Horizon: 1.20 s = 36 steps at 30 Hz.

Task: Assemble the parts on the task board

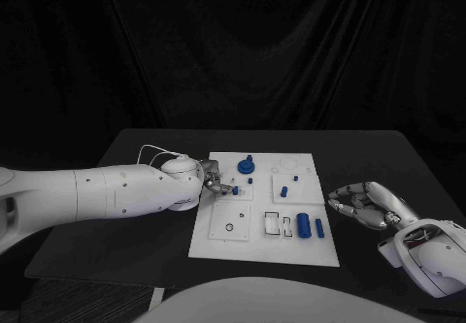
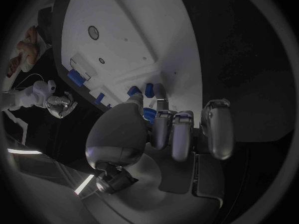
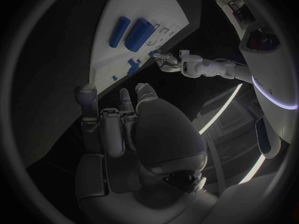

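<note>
On black table [image 1: 116,235], white board [image 1: 264,252] lying mid-table with blue parts [image 1: 304,225] spread over it. At board's left edge, left hand [image 1: 215,183] reaching over a small peg [image 1: 236,190], apparently pinching it, grip unclear; probably mid-insertion, needing alignment next. Off board's right, right hand [image 1: 365,205] resting curled, holding nothing. No readable writing.

Bare table [image 1: 384,158] right of the task board [image 1: 264,249]; upright blue parts [image 1: 246,163] crowding its far half.

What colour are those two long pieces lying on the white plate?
Blue: the two long pieces show best in the head view.
</note>
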Motion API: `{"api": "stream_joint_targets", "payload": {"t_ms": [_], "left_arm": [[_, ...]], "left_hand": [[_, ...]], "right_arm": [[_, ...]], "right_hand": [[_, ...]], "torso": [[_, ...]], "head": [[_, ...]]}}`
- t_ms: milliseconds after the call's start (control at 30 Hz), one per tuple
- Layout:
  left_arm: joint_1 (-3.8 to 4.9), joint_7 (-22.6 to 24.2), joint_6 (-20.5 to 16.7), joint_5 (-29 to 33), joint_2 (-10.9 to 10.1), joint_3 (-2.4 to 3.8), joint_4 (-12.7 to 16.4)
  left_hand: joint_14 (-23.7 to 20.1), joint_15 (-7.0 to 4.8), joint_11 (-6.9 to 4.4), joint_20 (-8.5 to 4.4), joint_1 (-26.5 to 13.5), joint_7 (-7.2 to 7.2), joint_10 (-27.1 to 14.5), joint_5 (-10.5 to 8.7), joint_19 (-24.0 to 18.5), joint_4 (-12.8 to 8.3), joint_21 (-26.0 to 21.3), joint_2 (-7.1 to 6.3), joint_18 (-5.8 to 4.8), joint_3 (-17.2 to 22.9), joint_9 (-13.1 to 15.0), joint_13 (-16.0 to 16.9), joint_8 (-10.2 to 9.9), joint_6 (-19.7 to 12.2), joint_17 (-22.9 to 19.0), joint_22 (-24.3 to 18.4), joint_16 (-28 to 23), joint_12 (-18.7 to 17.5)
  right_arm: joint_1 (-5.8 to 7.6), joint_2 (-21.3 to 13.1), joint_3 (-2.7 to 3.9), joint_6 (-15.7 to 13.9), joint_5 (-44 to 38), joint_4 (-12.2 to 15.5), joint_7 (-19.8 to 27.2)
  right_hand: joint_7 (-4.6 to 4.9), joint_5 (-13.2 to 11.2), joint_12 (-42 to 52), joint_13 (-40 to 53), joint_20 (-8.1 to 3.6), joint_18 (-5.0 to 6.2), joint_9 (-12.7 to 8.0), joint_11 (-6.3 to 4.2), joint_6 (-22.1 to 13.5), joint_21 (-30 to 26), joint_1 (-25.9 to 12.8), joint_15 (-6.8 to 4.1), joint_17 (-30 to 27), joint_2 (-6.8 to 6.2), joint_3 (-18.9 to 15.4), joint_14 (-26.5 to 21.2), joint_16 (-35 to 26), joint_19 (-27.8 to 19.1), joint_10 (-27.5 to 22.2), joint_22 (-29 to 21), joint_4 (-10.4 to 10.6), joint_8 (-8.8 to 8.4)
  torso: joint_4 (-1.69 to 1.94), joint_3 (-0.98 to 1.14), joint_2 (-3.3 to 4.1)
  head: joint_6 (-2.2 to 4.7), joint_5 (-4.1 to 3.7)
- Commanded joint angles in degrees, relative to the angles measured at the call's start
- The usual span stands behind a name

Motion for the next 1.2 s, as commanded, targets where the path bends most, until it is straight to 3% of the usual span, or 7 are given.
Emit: {"api": "stream_joint_targets", "payload": {"t_ms": [33, 533, 700, 900, 967, 1067, 1200], "left_arm": [[-0.03, 0.0, -0.7, -1.2, -0.9, 0.06, 1.2], [3.70, 2.7, -3.6, -1.8, -4.8, 0.09, 5.6], [4.73, 7.6, -4.6, -1.8, -5.1, 0.10, 5.2], [5.64, 19.2, -9.6, -0.5, -4.6, 0.10, 2.8], [5.87, 24.3, -12.2, -0.3, -4.1, 0.10, 1.4], [6.07, 32.6, -15.8, -1.3, -2.9, 0.10, -1.2], [6.19, 42.7, -19.9, -9.7, -0.3, 0.10, -5.7]], "left_hand": [[6.0, 0.02, 0.12, -0.05, 0.5, 0.15, 1.8, 0.67, 1.6, 0.0, -0.3, 0.05, 0.34, -0.8, 1.6, 10.8, 0.8, -1.2, 15.1, 11.2, 0.2, 0.1], [5.9, 0.18, 0.25, 0.06, 7.5, 0.26, 1.4, 0.36, 1.3, -0.1, -0.9, 0.50, 0.47, -1.0, 5.2, 10.5, 2.0, -4.0, 15.0, 11.0, 0.1, -0.4], [5.3, 1.09, 1.17, 0.70, 13.6, 1.32, -1.0, -10.65, 0.0, -0.1, -3.1, -1.54, 0.84, 3.5, 5.4, 8.8, 0.6, -7.1, 14.1, 10.5, -1.8, -3.1], [-6.8, 5.74, 6.11, 3.41, 18.6, 5.93, -26.7, -11.60, -12.0, 0.3, -20.2, -6.22, 2.73, 12.7, 0.1, -6.4, -6.7, -14.8, 6.1, 6.4, -19.7, -27.7], [-30.3, 8.98, 8.31, 4.84, 23.2, 8.23, -42.7, -11.05, -28.0, -0.2, -39.7, -5.90, 4.12, 15.1, -4.0, -13.2, -9.8, -17.2, -4.6, 1.9, -44.0, -39.5], [-37.8, 11.48, 11.09, 6.01, 29.8, 9.82, -41.9, -7.92, -35.0, 0.2, -43.3, -6.58, 3.62, 20.4, -12.8, -24.8, -14.5, -17.3, -12.8, 1.4, -52.2, -49.4], [-29.2, 7.28, 7.61, 5.33, 32.6, 6.16, -46.5, -8.22, -31.9, -0.6, -41.9, -10.49, 6.04, 23.1, -25.5, -40.6, -21.5, -17.2, -24.1, 1.3, -54.4, -62.3]], "right_arm": [[-0.15, 0.0, 0.03, 0.1, -0.3, 0.0, -0.9], [-0.16, 0.4, 0.03, 0.4, -0.3, -0.2, -1.1], [-0.16, 0.4, 0.03, 0.4, -0.3, -0.3, -1.2], [-0.16, 0.4, 0.03, 0.2, -0.3, -0.4, -1.1], [-0.16, 0.4, 0.03, 0.0, -0.3, -0.4, -0.9], [-0.16, 0.3, 0.03, -0.3, -0.3, -0.3, -0.6], [-0.16, 0.1, 0.03, -0.9, -0.3, 0.0, 0.0]], "right_hand": [[0.18, 0.3, 0.0, 1.6, 0.13, 0.77, -0.1, -0.04, 0.0, 0.1, 0.3, -0.14, 7.6, 0.06, 0.3, 1.4, -0.3, -0.4, 1.8, 4.6, 0.0, 0.17], [0.19, 0.4, 0.0, 1.5, 0.13, 0.78, -0.1, -0.03, 0.0, 0.0, 0.4, -0.14, 7.6, 0.05, 0.5, 1.4, -0.3, -0.4, 1.7, 4.6, -0.1, 0.19], [0.17, 0.4, 0.0, 1.6, 0.13, 0.79, -0.1, -0.03, 0.1, -0.1, 0.4, -0.14, 7.6, 0.09, 0.6, 1.4, -0.3, -0.5, 1.8, 4.6, -0.1, 0.23], [0.16, 0.4, 0.0, 1.6, 0.13, 0.80, -0.1, -0.05, 0.2, -0.1, 0.5, -0.15, 7.6, 0.12, 0.6, 1.4, -0.3, -0.5, 1.8, 4.6, -0.1, 0.26], [0.15, 0.5, 0.0, 1.6, 0.13, 0.79, 0.0, -0.05, 0.2, -0.1, 0.5, -0.15, 7.6, 0.13, 0.7, 1.4, -0.3, -0.4, 1.8, 4.6, -0.1, 0.27], [0.15, 0.5, 0.1, 1.7, 0.13, 0.77, 0.0, -0.05, 0.2, 0.0, 0.5, -0.15, 7.6, 0.12, 0.7, 1.4, -0.2, -0.4, 1.9, 4.6, -0.1, 0.27], [0.15, 0.4, 0.1, 1.7, 0.13, 0.74, 0.0, -0.05, 0.2, 0.2, 0.5, -0.15, 7.7, 0.10, 0.7, 1.5, -0.2, -0.3, 1.9, 4.7, -0.1, 0.29]], "torso": [[0.01, 0.00, 0.03], [0.04, 0.01, -0.03], [-0.01, -0.01, 0.00], [-0.06, 0.01, -0.01], [-0.08, 0.02, -0.02], [-0.05, 0.00, -0.03], [0.01, 0.00, -0.01]], "head": [[0.00, 0.09], [0.00, 0.06], [0.00, 0.08], [0.00, -0.04], [0.00, -0.23], [0.00, -0.32], [0.00, -0.43]]}}
